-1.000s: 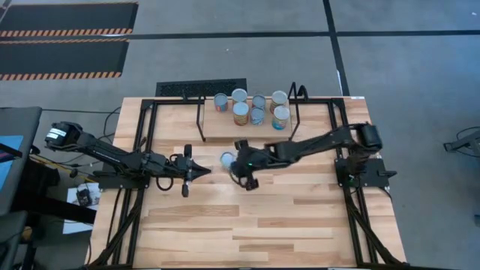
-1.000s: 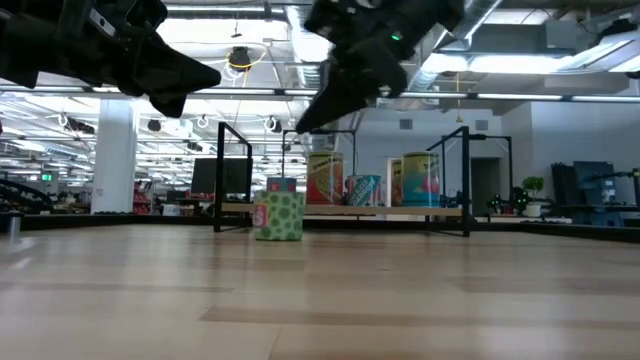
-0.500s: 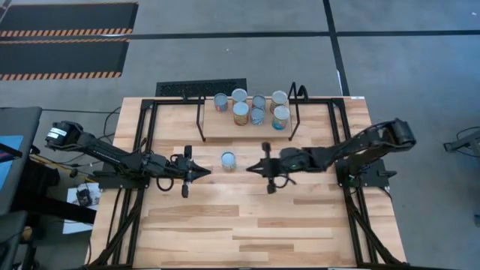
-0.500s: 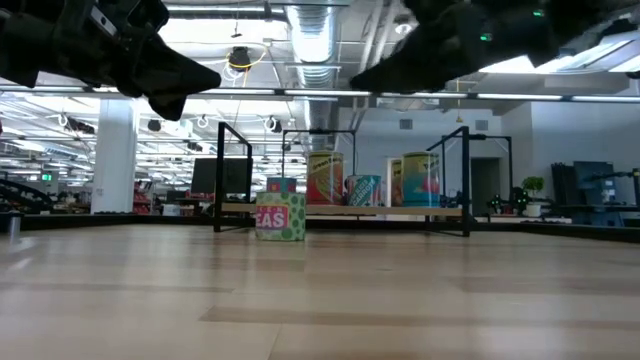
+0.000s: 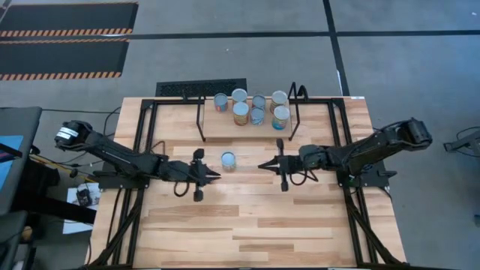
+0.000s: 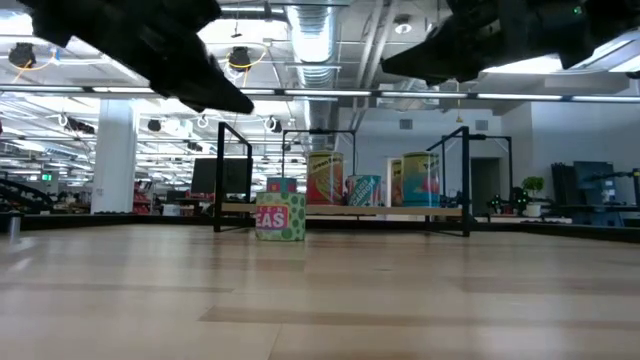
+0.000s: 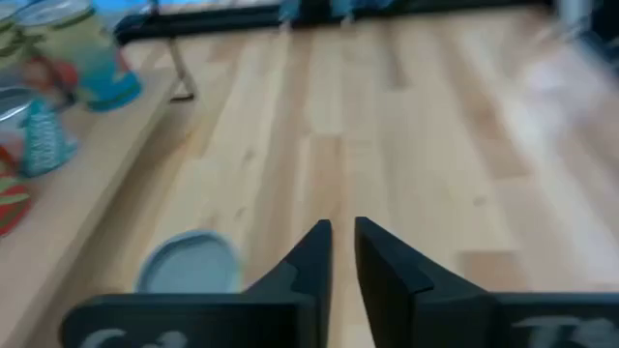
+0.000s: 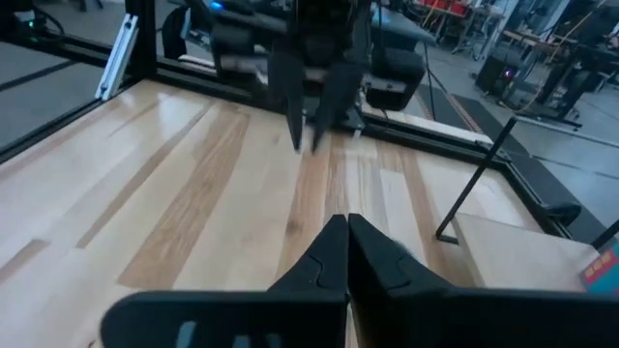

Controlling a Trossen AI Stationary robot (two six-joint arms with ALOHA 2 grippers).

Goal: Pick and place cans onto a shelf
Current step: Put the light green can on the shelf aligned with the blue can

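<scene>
I am holding my left gripper (image 5: 215, 175) low over the table (image 5: 247, 225), a little left of its middle, with the fingers (image 7: 309, 261) drawn almost together and nothing between them. One can (image 5: 228, 160) is standing upright on the tabletop just beyond my left fingertips, toward the far edge, apart from them; its silver top is showing from above, and from table height its green and pink label (image 6: 279, 217) is facing the near edge.

I am keeping my right gripper (image 5: 262, 166) at the same depth, right of the table's middle, pointing at the left one, its fingers (image 8: 334, 253) pressed together and holding nothing. The lone can is sitting between the two grippers, nearer the left one.

The shelf (image 5: 247, 126) is standing along the far edge, near its middle, on thin black legs. Seven cans (image 5: 250, 109) are grouped on its far half, most touching a neighbour. Seen from table height, they are standing upright in a row on the board (image 6: 340, 209).
</scene>
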